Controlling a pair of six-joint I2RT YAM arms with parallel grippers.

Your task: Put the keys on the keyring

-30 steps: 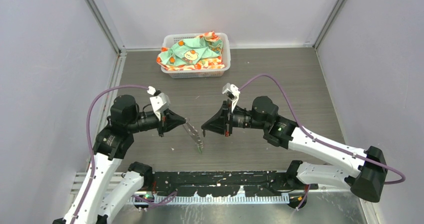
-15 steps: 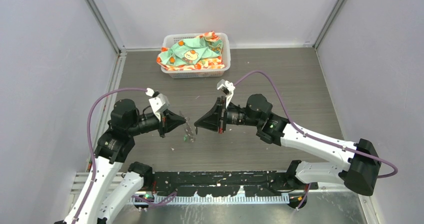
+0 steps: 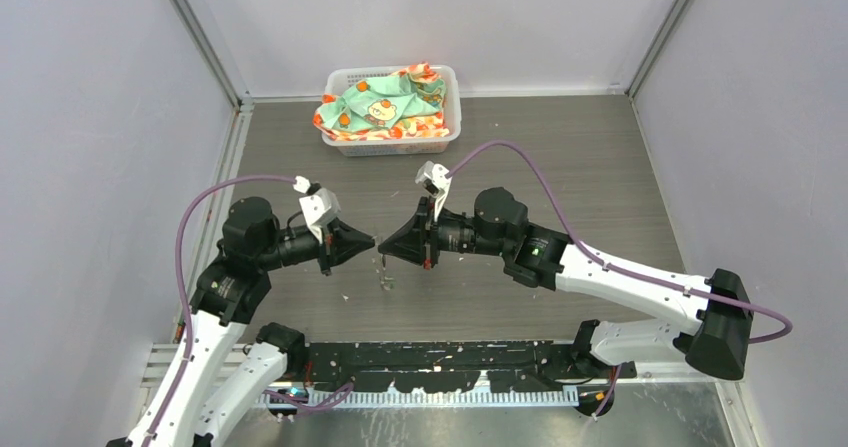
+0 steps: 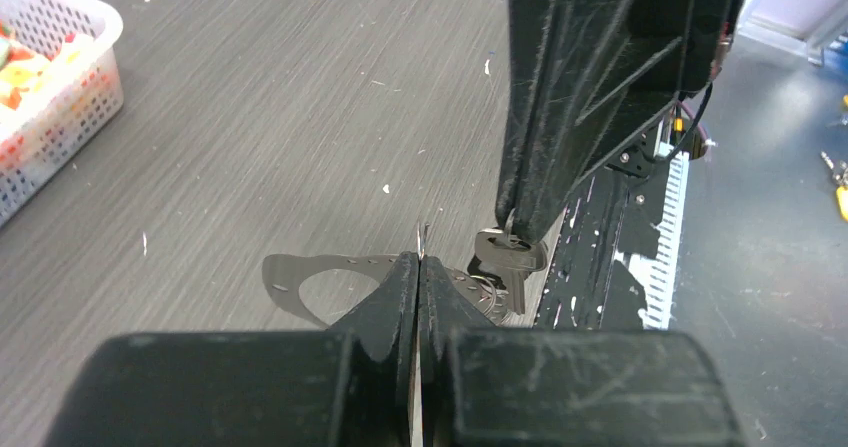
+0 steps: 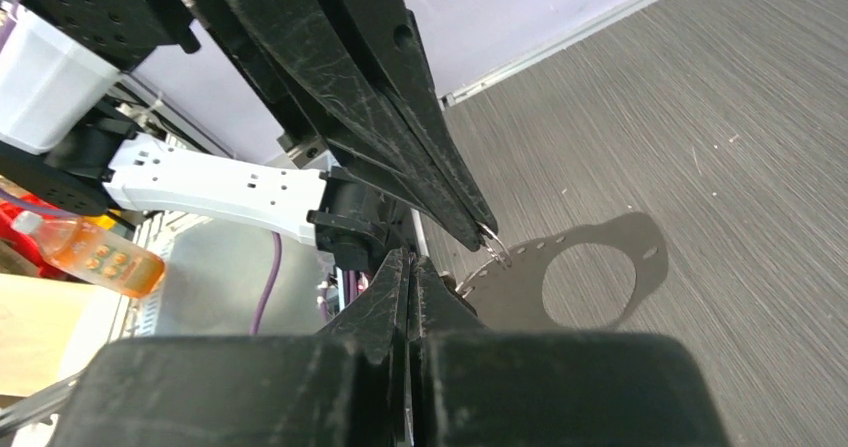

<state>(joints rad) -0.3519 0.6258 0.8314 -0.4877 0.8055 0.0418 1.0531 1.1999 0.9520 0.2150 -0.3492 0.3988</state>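
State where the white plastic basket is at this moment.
In the top external view, the white plastic basket sits at the far edge of the grey table, near the middle by the back wall, holding a green-and-orange patterned cloth.

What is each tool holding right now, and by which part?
Left tool pinches the keyring at its edge; right tool seems to grip a key by its head.

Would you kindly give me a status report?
Left gripper shut on keyring; right gripper shut, key at its tip. Basket far behind, no obstruction.
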